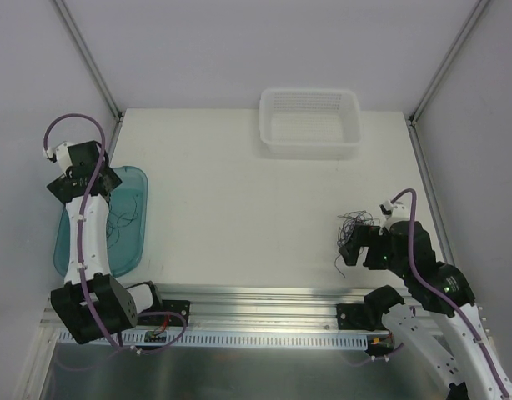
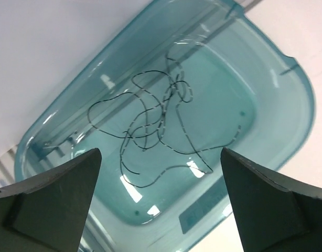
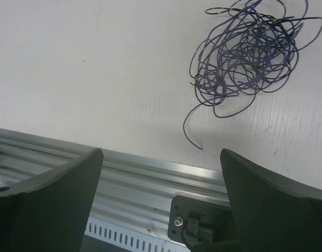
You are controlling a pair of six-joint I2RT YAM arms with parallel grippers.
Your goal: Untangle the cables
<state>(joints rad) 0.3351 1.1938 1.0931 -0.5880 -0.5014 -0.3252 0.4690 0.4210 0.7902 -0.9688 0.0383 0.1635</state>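
- Right wrist view: the knotted cable clump (image 3: 245, 52) lies on the table (image 3: 98, 63), just ahead of your right gripper (image 3: 161, 168), whose jaws stand wide apart and empty.
- Loose strands (image 2: 156, 121) rest in the teal tray (image 2: 287, 89) below your left gripper (image 2: 161, 173), likewise spread and empty.
- Risk: pinch the whole clump and you'll likely tighten the knot; wire this thin may slip between the fingers.
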